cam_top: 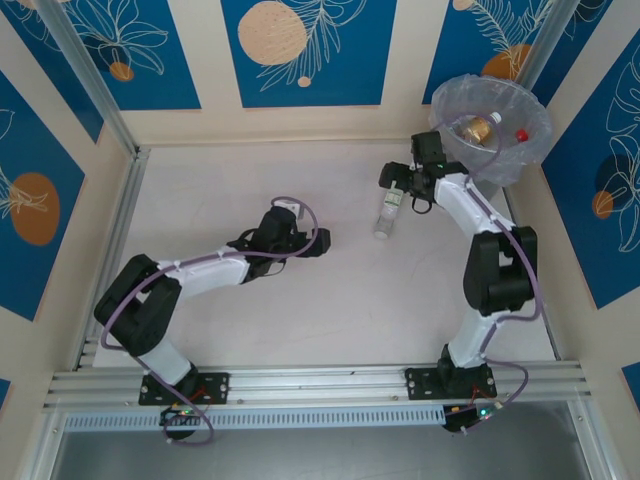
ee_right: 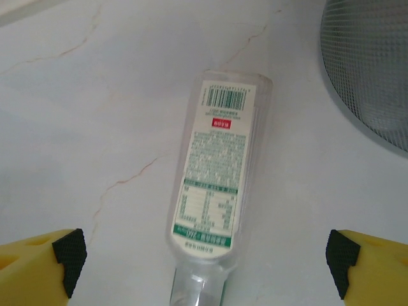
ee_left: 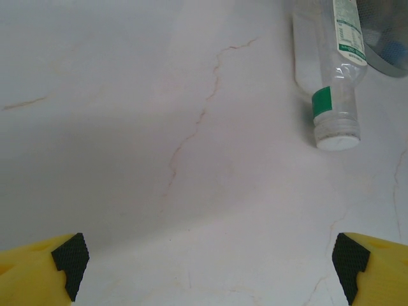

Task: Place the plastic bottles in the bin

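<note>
Right tool spread wide above green-label bottle, lying flat on tabletop, 8 o'clock from bin. Left tool spread, idle. Step judged: approach for pick. Next: lower, straddle body, pinch, carry toward 2 o'clock.

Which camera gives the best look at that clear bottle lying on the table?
The right wrist view: the bottle lies centred, its label and barcode sharp. The left wrist view shows its white cap and neck at the frame's edge. The top view shows it small, near the bin.
</note>
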